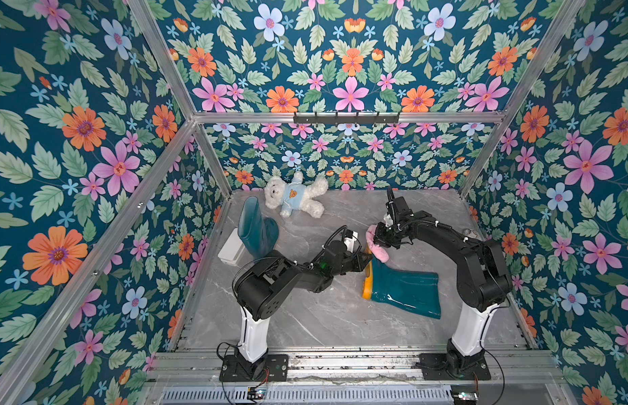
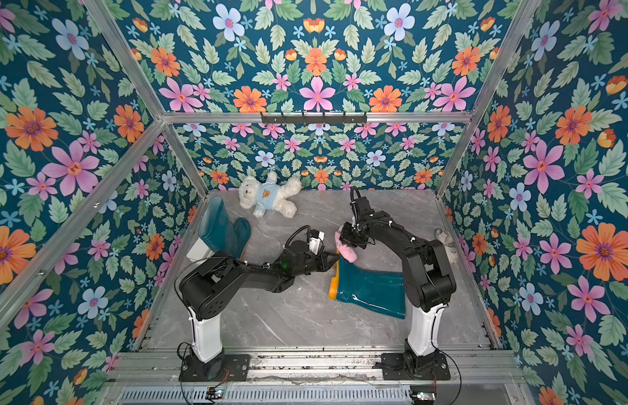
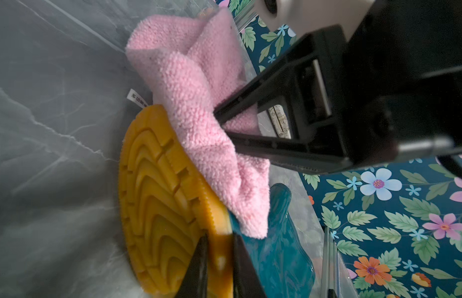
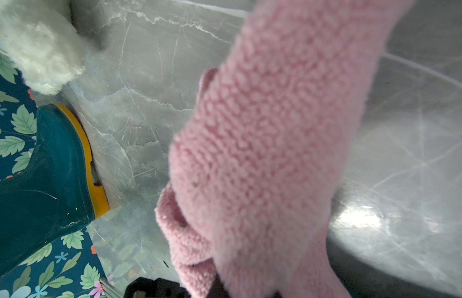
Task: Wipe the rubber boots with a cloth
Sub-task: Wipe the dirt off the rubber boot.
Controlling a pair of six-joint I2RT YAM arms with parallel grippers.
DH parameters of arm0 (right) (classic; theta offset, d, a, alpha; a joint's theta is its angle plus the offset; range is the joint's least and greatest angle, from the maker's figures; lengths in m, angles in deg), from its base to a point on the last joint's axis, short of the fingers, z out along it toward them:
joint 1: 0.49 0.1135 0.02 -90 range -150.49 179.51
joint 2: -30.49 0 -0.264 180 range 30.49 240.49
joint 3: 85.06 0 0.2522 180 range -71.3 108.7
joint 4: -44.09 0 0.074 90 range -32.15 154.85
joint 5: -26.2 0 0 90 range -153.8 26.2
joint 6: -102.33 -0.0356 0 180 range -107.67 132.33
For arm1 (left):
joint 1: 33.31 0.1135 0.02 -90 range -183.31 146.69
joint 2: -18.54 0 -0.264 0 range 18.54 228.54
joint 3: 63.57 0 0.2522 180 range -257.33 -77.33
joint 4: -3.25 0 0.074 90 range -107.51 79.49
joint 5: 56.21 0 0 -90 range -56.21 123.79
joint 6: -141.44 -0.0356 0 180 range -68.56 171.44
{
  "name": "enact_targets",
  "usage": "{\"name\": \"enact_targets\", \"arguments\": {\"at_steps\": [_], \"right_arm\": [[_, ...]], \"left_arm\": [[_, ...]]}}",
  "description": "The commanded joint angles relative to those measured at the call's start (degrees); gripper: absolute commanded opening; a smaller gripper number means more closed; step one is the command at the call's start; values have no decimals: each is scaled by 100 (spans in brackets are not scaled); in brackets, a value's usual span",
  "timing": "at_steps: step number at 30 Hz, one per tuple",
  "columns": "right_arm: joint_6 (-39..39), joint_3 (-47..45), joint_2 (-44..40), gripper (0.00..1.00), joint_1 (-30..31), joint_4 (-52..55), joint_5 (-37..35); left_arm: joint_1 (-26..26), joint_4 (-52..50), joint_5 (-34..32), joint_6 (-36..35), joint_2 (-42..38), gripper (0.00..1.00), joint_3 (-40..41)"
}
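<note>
Firmly, left hand (image 3: 219, 235) pinches the ridged orange sole (image 3: 157, 196) of the glossy boot (image 1: 403, 291); right hand (image 3: 222, 124) clamps fluffy pink cloth (image 3: 196, 98).

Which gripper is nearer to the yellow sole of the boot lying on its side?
Left. The left gripper clamps the sole at its rim; the right gripper hovers by the toe, holding the pink cloth that drapes onto it.

On my grey marbled counter (image 1: 305, 315) a white teddy bear (image 1: 293, 196) in a blue shirt lies near the back wall. A white box (image 1: 230, 249) sits by the left wall, and a black hook rail (image 1: 346, 118) is fixed high up the back.
</note>
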Motion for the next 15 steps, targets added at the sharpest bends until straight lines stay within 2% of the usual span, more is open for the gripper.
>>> {"name": "enact_targets", "arguments": {"at_steps": [1,15], "right_arm": [[84,-408,-259,0,192,99,742],[-43,-1700,-1632,0,838,338,671]], "left_arm": [[-16,-1950,-166,-80,164,6,70],[-20,-2011,-202,-52,225,5,19]]}}
